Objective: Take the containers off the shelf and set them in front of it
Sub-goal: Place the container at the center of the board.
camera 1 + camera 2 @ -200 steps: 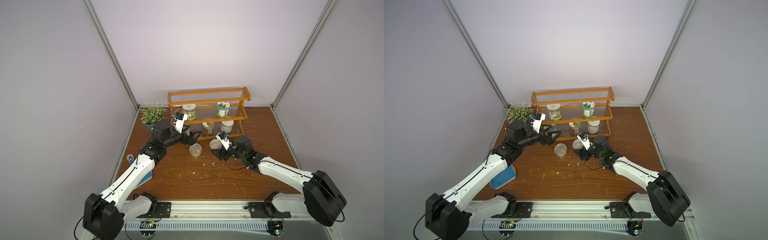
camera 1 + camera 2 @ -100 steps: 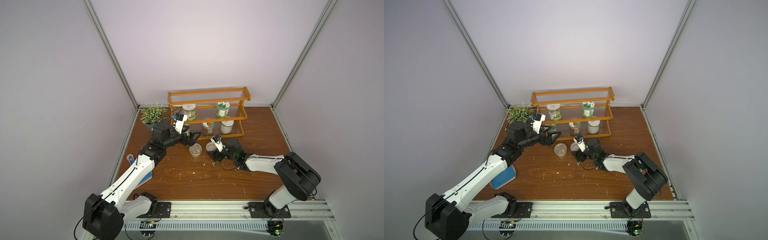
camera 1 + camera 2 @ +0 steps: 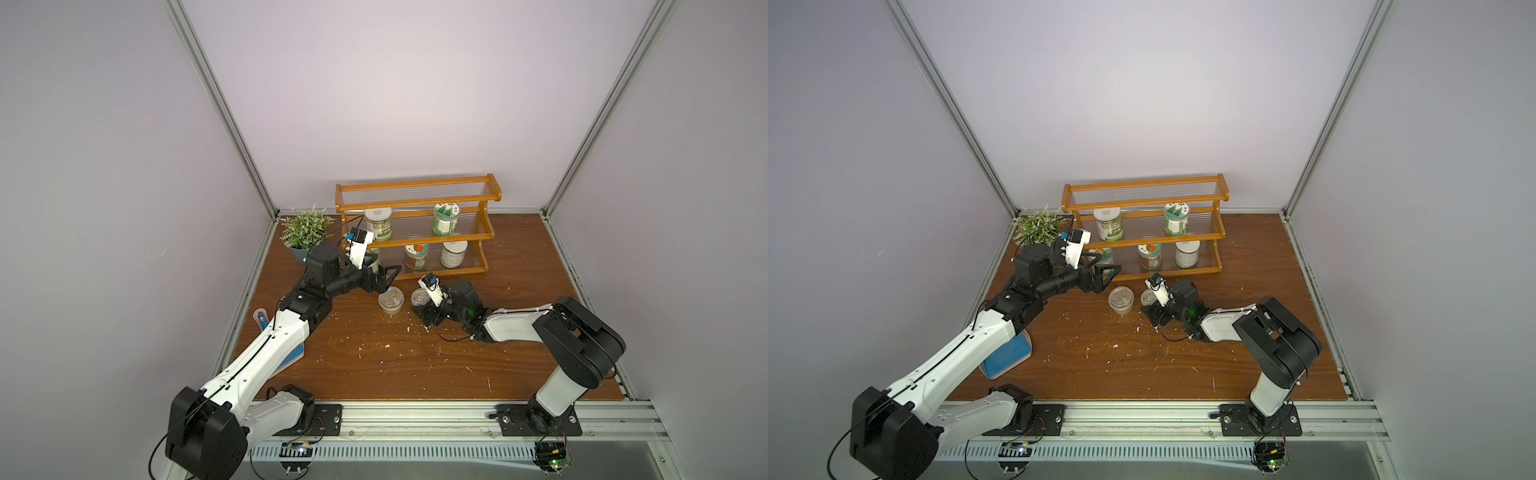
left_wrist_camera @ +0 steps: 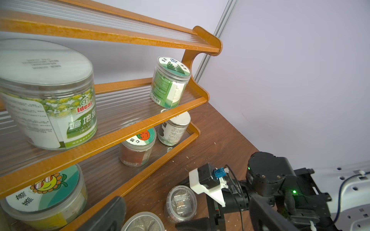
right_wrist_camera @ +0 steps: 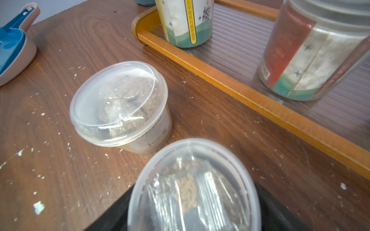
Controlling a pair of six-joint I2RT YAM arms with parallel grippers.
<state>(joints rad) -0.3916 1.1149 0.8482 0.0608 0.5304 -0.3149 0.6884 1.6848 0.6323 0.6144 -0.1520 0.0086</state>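
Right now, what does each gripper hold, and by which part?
Left gripper: nothing, jaws open. Right gripper: jaws flank the sides of the small lidded cup; whether they grip cannot be told.

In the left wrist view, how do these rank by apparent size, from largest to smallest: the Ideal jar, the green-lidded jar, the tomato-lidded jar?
1. Ideal jar, largest, though nearest the camera.
2. Green-lidded jar.
3. Tomato-lidded jar, slightly smaller; the shelf rail hides part of its lid.

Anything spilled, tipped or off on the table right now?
White flecks litter the tabletop in front of the shelf, like spilled or chipped debris. The jars on it and both cups before it stand upright; nothing tipped.
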